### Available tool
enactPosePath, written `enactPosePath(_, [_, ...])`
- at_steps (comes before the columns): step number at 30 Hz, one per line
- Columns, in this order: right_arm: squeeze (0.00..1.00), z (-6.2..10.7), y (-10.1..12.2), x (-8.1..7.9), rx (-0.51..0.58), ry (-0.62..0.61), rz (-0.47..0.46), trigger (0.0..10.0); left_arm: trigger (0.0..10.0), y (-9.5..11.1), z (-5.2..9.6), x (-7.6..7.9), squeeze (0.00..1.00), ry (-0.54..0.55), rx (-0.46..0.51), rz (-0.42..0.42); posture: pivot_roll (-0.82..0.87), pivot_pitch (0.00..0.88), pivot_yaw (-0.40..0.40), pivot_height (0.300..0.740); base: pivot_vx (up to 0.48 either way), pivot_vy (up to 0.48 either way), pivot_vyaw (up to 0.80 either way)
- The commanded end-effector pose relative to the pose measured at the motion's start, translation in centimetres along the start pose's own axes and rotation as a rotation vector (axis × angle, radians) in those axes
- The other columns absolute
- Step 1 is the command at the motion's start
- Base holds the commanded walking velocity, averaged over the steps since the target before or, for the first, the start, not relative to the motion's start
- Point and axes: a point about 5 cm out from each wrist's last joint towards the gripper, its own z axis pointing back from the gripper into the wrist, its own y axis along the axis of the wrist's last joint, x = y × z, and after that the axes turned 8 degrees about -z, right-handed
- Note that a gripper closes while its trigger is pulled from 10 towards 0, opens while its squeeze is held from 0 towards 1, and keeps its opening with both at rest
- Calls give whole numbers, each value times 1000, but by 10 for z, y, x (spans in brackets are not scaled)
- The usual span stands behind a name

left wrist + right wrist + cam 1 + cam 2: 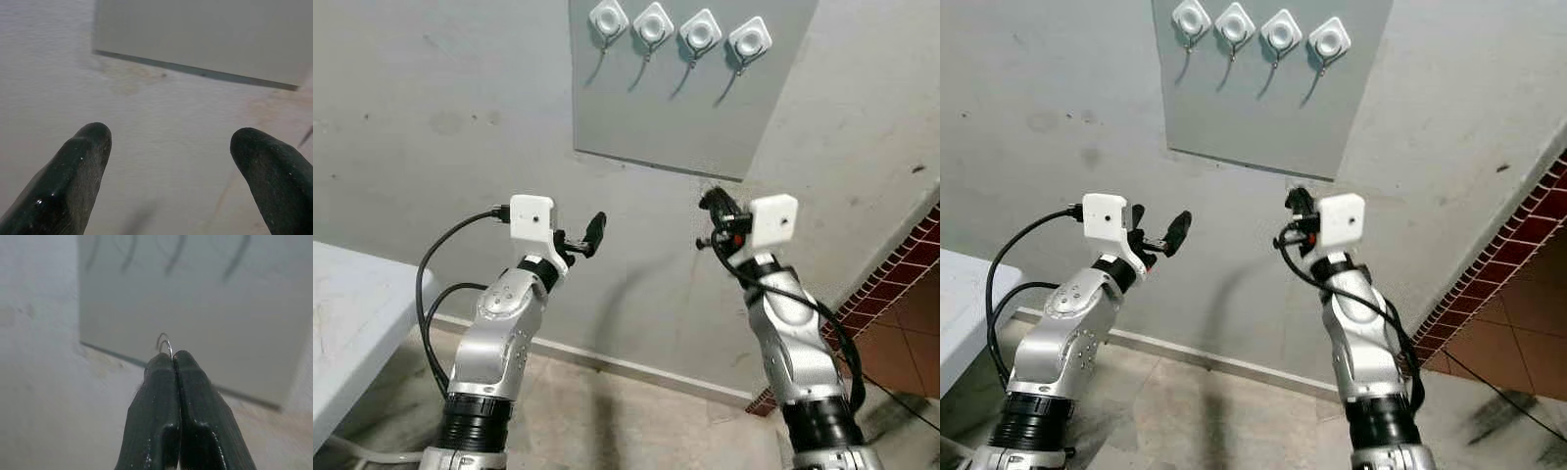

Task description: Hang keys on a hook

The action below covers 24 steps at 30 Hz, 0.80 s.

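1. Right gripper [172, 363]: fingers pressed together, pinching a thin key ring [165, 342] that protrudes past the tips.
2. Hooks [652, 29]: four in a row on the grey wall panel [685, 117], above and beyond those fingers.
3. Left gripper [168, 161]: fingers spread wide, holding nothing, aimed at the wall below the panel.

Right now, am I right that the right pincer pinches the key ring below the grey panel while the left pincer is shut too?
Not quite: the left pincer is open, its fingers wide apart in the left wrist view. The right pincer does pinch the key ring below the grey panel.
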Motion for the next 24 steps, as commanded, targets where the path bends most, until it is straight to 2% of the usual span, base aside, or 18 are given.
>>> enactPosePath(1, [0,-10,10,0,38,33,-7,10000,10000,16,-5,9,0,-61,40,-28,1,0,-29,715,0,0,0])
enactPosePath(8, [0,-37,31,-1,93,81,19,10000,10000,36,-15,23,0,-163,93,-70,10,0,-35,715,0,0,0])
enactPosePath(12, [0,-51,47,4,140,72,29,10000,10000,48,-20,30,0,-228,123,-99,9,0,-34,715,0,0,0])
enactPosePath(16, [0,-55,53,7,163,58,26,10000,10000,54,-21,32,0,-245,140,-108,7,0,-30,715,0,0,0])
enactPosePath(20, [0,-58,60,17,213,-16,-27,10000,10000,57,-22,33,0,-260,151,-111,5,0,-28,715,0,0,0])
enactPosePath(24, [0,-61,65,25,250,-66,-133,10000,10000,60,-22,34,0,-269,156,-112,2,0,-26,715,0,0,0])
